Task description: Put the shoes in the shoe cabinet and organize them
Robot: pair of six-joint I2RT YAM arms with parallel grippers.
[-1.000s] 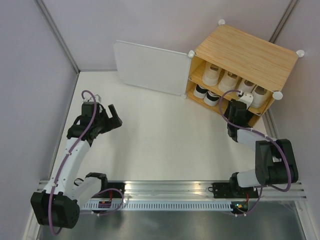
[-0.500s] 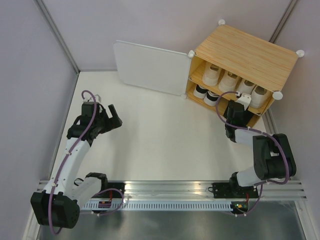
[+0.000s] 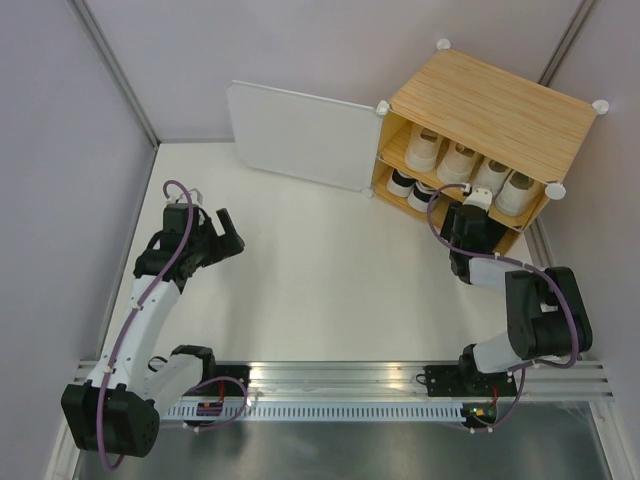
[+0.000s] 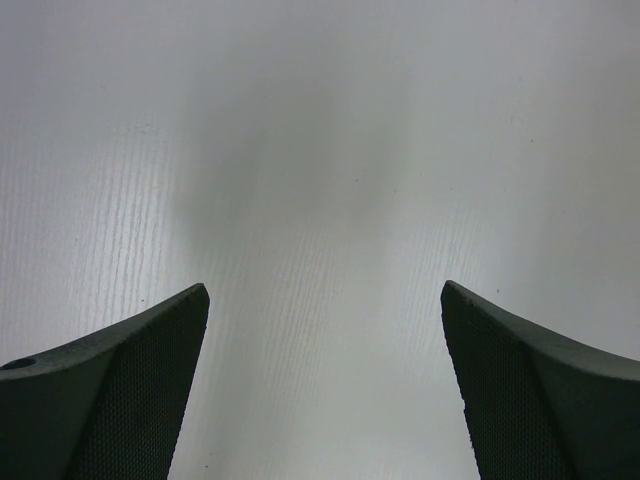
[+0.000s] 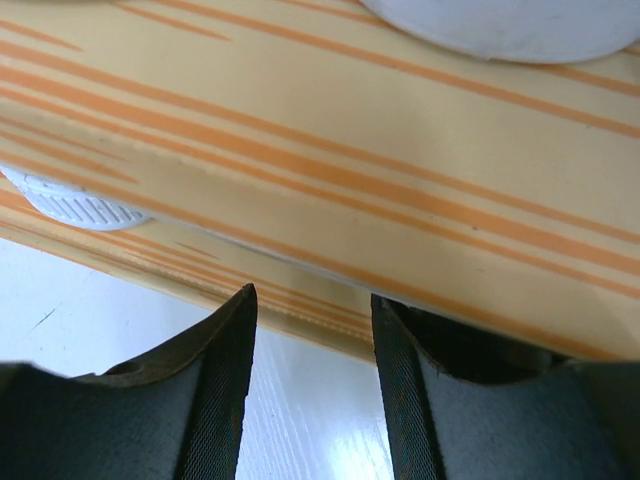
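**At the cabinet (image 3: 490,105): shoes (image 3: 460,160) shelved**

The cabinet stands at the far right of the bench (image 3: 320,270), door (image 3: 300,135) open, shoes inside. The right gripper (image 5: 310,300), partly open and empty, faces the shelf (image 5: 400,150) edge. The left gripper (image 4: 325,290), wide open, hovers over the bench.

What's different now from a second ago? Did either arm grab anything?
The right claw edged a little left along the shoe cabinet's front, open and holding nothing. The left claw, the shoes inside and the open door stayed put.
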